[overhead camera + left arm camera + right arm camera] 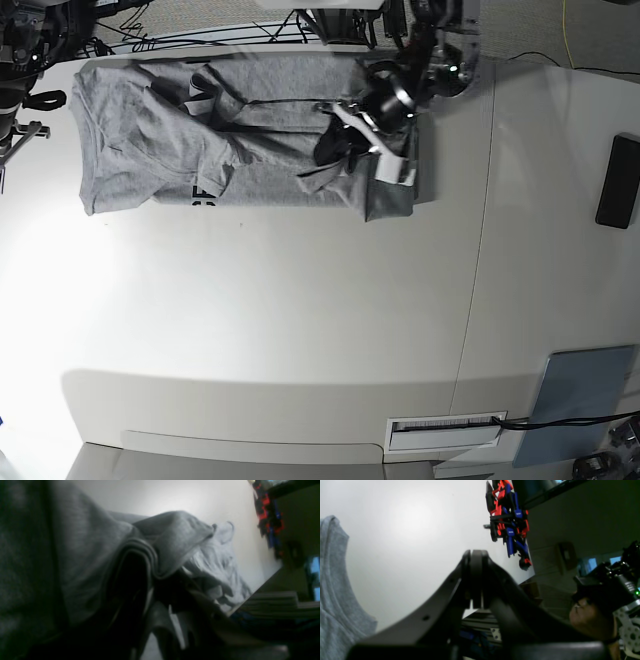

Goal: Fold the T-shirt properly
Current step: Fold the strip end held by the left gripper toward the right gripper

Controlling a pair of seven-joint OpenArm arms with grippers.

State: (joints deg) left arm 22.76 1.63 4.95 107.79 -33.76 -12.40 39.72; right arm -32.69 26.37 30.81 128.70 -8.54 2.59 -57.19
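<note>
The left gripper's point(335, 145) fingertips are buried in grey folds of the T-shirt point(250, 140); the black lettering point(203, 192) is mostly folded under (unreadable); the left wrist view is blurred, its lower part dark.

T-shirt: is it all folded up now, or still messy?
Partly folded, still messy. In the base view the T-shirt lies lengthwise with sides turned in, wrinkled, some black lettering showing. The left pincer pinches cloth.

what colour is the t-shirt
Light heather grey, with some black lettering showing; the T-shirt shows best in the base view.
</note>
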